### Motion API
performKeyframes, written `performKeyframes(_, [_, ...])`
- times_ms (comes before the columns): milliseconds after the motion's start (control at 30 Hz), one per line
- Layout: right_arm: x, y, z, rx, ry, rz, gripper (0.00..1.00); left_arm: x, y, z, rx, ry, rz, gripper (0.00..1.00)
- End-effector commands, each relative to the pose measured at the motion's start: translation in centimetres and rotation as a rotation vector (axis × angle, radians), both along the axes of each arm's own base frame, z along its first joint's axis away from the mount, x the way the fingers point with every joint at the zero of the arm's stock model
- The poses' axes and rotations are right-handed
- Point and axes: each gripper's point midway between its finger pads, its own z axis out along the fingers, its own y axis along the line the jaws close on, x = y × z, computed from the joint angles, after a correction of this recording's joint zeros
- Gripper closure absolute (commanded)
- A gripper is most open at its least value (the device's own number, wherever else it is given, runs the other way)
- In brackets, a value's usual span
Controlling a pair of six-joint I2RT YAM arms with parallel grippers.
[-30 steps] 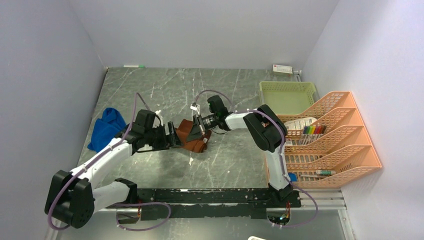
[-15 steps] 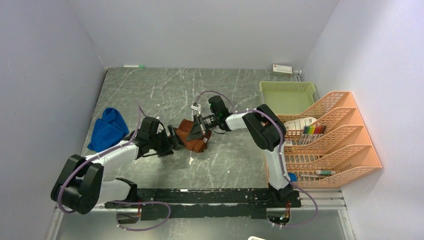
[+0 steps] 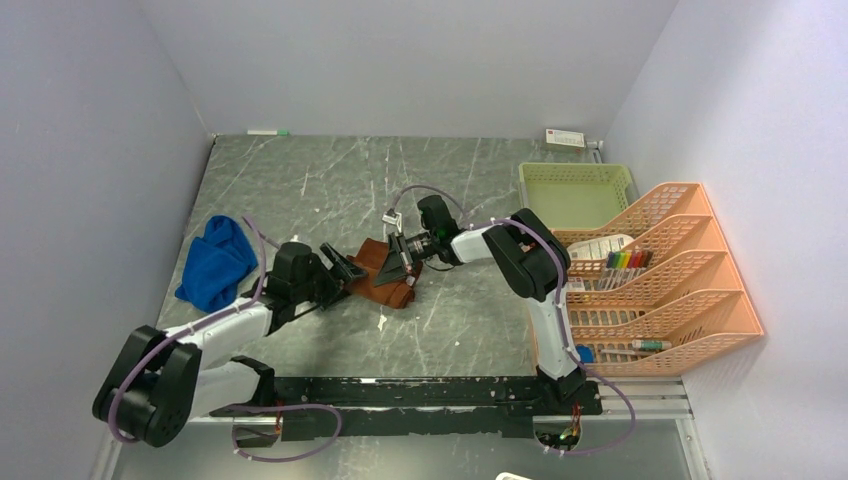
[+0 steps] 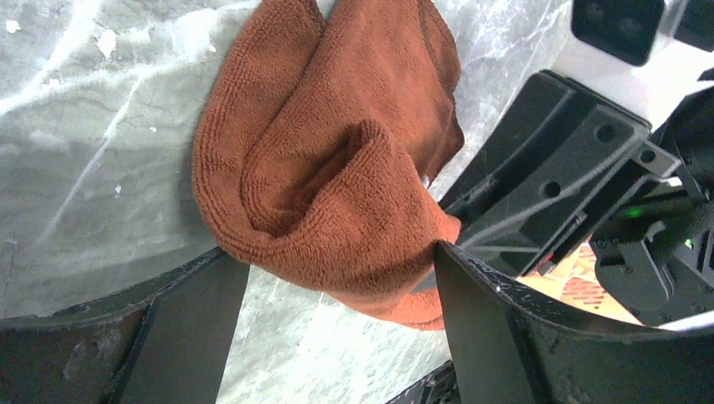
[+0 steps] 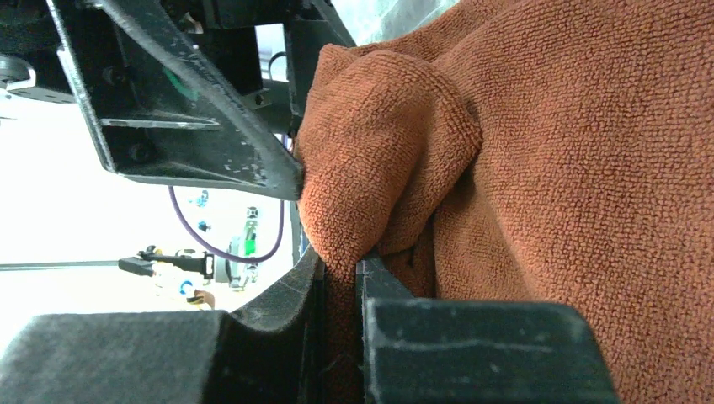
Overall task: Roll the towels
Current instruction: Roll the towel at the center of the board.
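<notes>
So in the last second the left arm folds back, its elbow dropping toward the near-left corner of the tabletop (image 3: 450, 180), while the left pincer (image 3: 345, 268) barely shifts. It's gaping wide, one finger on each side of the bunched fold of the rust-brown towel (image 3: 388, 290), gripping nothing. The right pincer (image 3: 400, 262) hasn't budged and stays pinched nearly shut on that same towel. The towel sits around the middle of the tabletop and is more of a lumpy wad than a roll, so I'd guess the left is lining up a fresh bite. The blue towel (image 3: 213, 262) is crumpled by the left edge, not rolled. There's lots of bare surface toward the far edge, but the right edge is crowded by the green basket (image 3: 575, 192) and orange rack (image 3: 650, 270). The two pincers are really close together, so watch for a bump.
</notes>
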Motion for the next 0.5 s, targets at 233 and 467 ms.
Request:
performKeyframes(233, [-0.5, 0.0, -0.1, 0.011, 0.008, 0.021, 1.0, 1.9, -1.1, -0.7, -0.049, 0.019, 0.057, 0.1])
performKeyframes(467, [-0.6, 0.6, -1.1, -0.052, -0.021, 0.021, 0.93, 3.1, -1.0, -0.8, -0.053, 0.017, 0.104, 0.17])
